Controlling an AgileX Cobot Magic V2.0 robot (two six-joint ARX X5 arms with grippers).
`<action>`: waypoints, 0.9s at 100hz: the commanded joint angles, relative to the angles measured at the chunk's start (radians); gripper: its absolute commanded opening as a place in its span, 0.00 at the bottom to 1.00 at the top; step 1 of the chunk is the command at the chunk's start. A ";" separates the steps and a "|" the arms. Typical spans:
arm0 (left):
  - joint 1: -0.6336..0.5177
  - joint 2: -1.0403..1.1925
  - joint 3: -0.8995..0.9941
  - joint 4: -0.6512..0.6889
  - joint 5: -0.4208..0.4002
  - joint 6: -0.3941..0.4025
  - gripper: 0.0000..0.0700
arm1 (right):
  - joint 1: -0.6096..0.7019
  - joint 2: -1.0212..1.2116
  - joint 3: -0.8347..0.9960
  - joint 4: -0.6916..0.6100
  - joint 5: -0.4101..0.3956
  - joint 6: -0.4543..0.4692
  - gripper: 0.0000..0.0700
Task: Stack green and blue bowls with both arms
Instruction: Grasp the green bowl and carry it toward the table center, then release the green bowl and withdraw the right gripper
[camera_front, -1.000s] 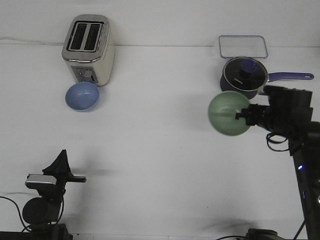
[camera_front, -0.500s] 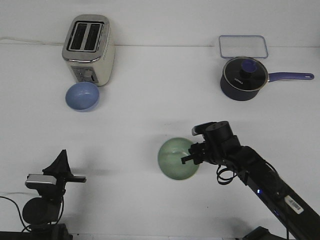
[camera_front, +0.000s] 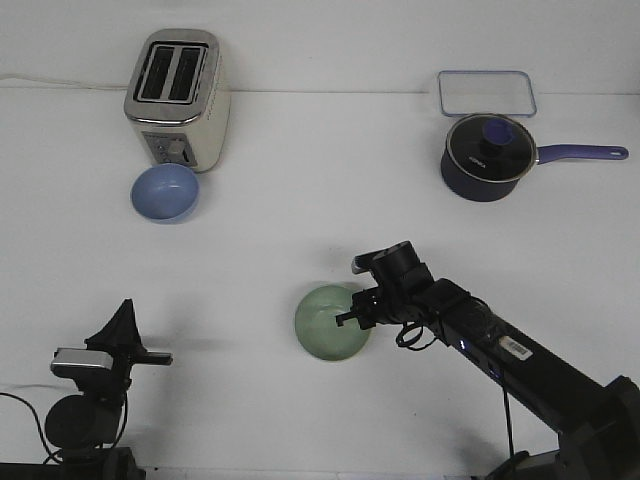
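The pale green bowl (camera_front: 327, 324) sits low near the middle of the table in the front view. My right gripper (camera_front: 350, 314) is shut on its right rim, the arm reaching in from the lower right. The blue bowl (camera_front: 165, 192) stands upright at the far left, just in front of the toaster. My left gripper (camera_front: 122, 330) rests at the lower left, far from both bowls; its fingers point up and look closed together.
A cream toaster (camera_front: 178, 98) stands at the back left behind the blue bowl. A dark navy saucepan with a glass lid (camera_front: 487, 156) and a clear lidded container (camera_front: 486, 93) stand at the back right.
My right arm has carried the green bowl from beside the saucepan down and left to the table's middle. The left arm and blue bowl have not moved.
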 joint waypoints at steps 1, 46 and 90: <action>0.002 -0.001 -0.019 0.010 0.000 0.008 0.02 | 0.008 0.027 0.008 0.008 0.005 0.017 0.01; 0.002 -0.001 -0.019 0.010 0.000 -0.011 0.02 | -0.077 -0.132 0.029 0.012 0.000 -0.071 0.55; 0.002 -0.001 -0.002 0.025 0.000 -0.370 0.02 | -0.563 -0.578 0.030 0.007 -0.002 -0.256 0.55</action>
